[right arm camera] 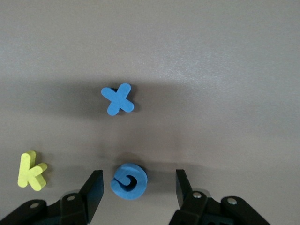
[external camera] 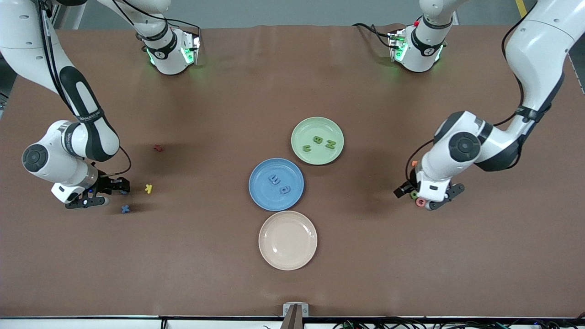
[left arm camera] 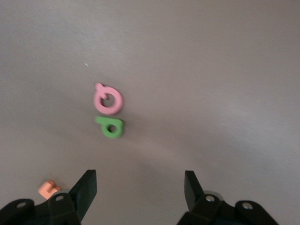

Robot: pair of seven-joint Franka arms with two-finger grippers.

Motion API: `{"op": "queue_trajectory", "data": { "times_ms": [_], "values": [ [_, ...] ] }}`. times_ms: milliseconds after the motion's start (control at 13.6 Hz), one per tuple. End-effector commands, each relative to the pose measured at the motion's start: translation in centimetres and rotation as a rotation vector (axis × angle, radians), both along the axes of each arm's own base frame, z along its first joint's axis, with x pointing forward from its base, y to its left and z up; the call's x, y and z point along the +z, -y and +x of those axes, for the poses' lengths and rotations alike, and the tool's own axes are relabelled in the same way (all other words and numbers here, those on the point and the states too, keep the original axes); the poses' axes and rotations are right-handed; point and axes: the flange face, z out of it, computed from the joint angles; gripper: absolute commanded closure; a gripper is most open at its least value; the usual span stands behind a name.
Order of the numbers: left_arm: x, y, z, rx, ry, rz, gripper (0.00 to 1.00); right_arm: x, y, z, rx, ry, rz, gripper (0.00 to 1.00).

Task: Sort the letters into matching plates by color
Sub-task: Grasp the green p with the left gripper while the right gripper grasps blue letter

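Nearest, beige plate [external camera: 288, 240] idles; both grippers, right [right arm camera: 136, 190] and left [left arm camera: 139, 190], spread over light, soft foam: pinch round blue letter [right arm camera: 128, 181] and green letter [left arm camera: 110, 127] edgewise.

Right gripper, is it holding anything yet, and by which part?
Nothing held. The right gripper stands open, its fingers either side of the round blue letter on the table, not touching it.

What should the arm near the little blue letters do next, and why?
Probably close the right gripper on the round blue letter: it lies between the open fingers, still on the table. The blue plate already holds two letters; the blue X lies nearby.
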Motion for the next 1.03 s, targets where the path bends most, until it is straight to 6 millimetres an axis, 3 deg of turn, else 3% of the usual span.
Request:
{"op": "queue_trajectory", "data": {
  "times_ms": [0,74,221,589,737,958],
  "values": [
    [-2.2,-5.6,2.2,-0.190,-0.020,0.181,0.03,2.7,-1.6,0.3,-0.094,-0.077,0.011,0.00],
    [-2.2,-5.7,2.2,-0.195,-0.020,0.183,0.03,4.3,-1.1,1.5,-0.102,-0.099,0.014,0.00],
    [-2.2,-5.8,2.2,-0.196,-0.021,0.181,0.03,5.0,-0.7,3.6,-0.102,-0.189,0.026,0.00],
    [-2.3,-5.8,2.2,-0.195,-0.023,0.181,0.03,4.6,0.1,4.1,-0.119,-0.243,0.033,0.00],
    [-2.3,-5.8,2.2,-0.197,-0.023,0.181,0.03,4.6,-0.4,4.2,-0.103,-0.245,0.025,0.00],
    [-2.4,-5.9,2.2,-0.196,-0.025,0.181,0.03,5.1,-2.8,5.0,-0.020,-0.239,-0.042,0.00]
  ]
}}
